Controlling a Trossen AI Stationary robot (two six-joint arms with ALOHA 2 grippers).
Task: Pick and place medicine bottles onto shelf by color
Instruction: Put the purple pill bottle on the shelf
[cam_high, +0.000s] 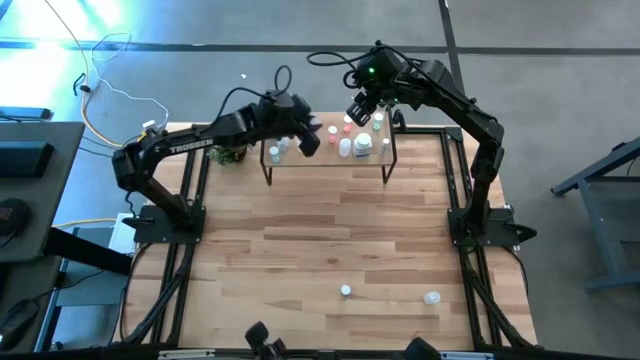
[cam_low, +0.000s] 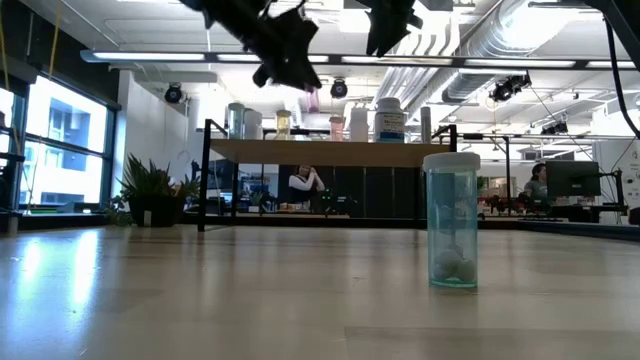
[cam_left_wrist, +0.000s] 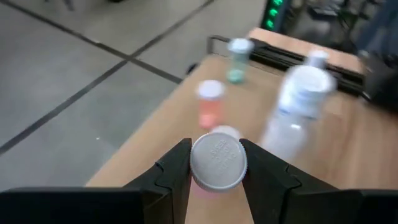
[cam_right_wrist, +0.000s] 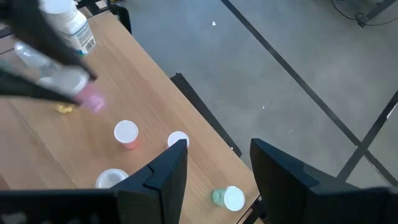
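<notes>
The shelf stands at the table's far side and carries several medicine bottles: white, pink, green and clear. My left gripper hovers over the shelf's left half, shut on a pink bottle with a white cap. In the low view that pink bottle hangs above the shelf board. My right gripper is open with nothing between its fingers, above the shelf's far right part, over a pink bottle and a green one. My left gripper pinches the pink bottle at its white cap, one finger on either side. The fingers slant down from the table's left. The cap's top faces the wrist camera, and the pink body hangs below the fingers, clear of the shelf.
Two bottles stand on the table near its front edge: a small white one and a see-through teal one with a white cap, large in the low view. A green plant sits left of the shelf. People show in the room beyond.
</notes>
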